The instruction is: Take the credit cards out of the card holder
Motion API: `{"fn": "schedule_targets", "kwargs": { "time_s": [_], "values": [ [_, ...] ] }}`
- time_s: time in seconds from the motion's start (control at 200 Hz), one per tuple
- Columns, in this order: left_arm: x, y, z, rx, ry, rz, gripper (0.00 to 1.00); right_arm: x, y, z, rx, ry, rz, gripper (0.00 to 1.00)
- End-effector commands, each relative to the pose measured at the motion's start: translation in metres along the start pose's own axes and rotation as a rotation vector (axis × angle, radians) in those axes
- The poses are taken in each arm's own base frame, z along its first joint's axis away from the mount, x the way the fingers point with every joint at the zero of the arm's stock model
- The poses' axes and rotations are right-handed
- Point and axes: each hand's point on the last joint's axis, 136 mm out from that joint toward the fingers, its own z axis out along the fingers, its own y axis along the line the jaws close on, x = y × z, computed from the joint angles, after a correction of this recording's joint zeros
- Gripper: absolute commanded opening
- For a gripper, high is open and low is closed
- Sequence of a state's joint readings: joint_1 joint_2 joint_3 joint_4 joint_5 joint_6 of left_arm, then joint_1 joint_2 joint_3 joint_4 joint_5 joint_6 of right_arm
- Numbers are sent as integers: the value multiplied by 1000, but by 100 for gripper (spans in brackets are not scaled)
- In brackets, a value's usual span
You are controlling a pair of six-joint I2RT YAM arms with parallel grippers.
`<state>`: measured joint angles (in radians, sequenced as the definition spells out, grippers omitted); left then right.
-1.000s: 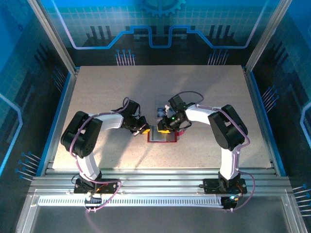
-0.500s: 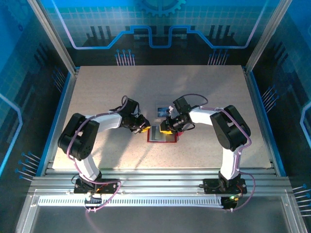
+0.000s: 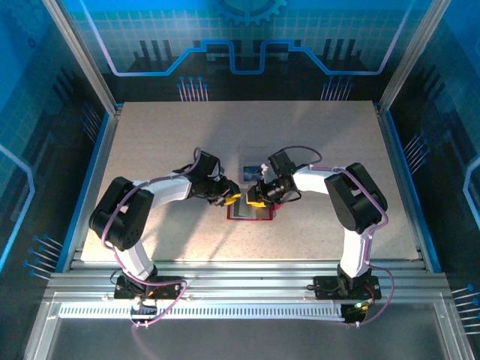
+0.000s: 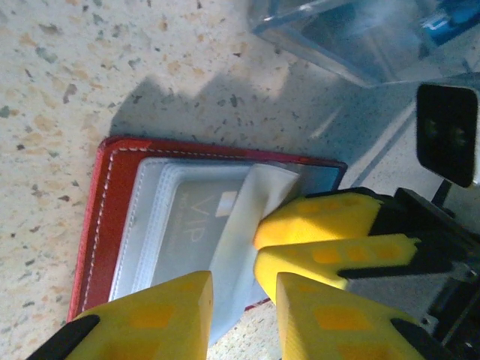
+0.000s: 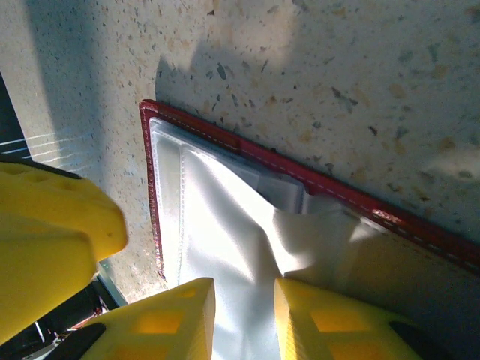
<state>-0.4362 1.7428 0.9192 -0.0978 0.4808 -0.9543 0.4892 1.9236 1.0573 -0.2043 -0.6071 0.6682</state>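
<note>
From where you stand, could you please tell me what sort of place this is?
Most likely a robot lab work cell: a speckled tabletop framed by aluminium rails, walled with blue circuit-pattern panels, with a left arm and a right arm bolted at its near edge.

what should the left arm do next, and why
Probably ease the open left end effector forward to the VIP card inside the pocket of the card holder and pinch its edge: the right end effector is pressing the pocket flap aside, and one blue card already lies in a clear plastic box on the table.
</note>
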Motion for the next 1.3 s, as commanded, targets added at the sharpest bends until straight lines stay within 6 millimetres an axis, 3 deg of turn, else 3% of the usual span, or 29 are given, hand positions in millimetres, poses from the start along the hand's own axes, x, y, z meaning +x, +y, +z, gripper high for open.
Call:
{"fn": "schedule_targets", "kwargs": {
  "time_s": [0.0,0.215,0.375,0.8,1.011,1.296],
  "values": [
    [5,-4,8,32,47,-29,30,4,-4,-3,4,6,26,29],
    [9,-1,17,24,76,-40,30,4,-2,-3,-6,5,25,29],
    [10,-2,19,30,85,-43,23,4,1,-4,-19,1,22,29],
    [11,-3,20,35,89,-42,23,-1,17,-12,-59,-25,6,29],
    [12,-4,16,33,78,-38,24,5,1,-6,-27,-9,29,29],
    [13,0,16,18,75,-45,30,7,-4,-6,-5,-13,26,28]
  ]
}}
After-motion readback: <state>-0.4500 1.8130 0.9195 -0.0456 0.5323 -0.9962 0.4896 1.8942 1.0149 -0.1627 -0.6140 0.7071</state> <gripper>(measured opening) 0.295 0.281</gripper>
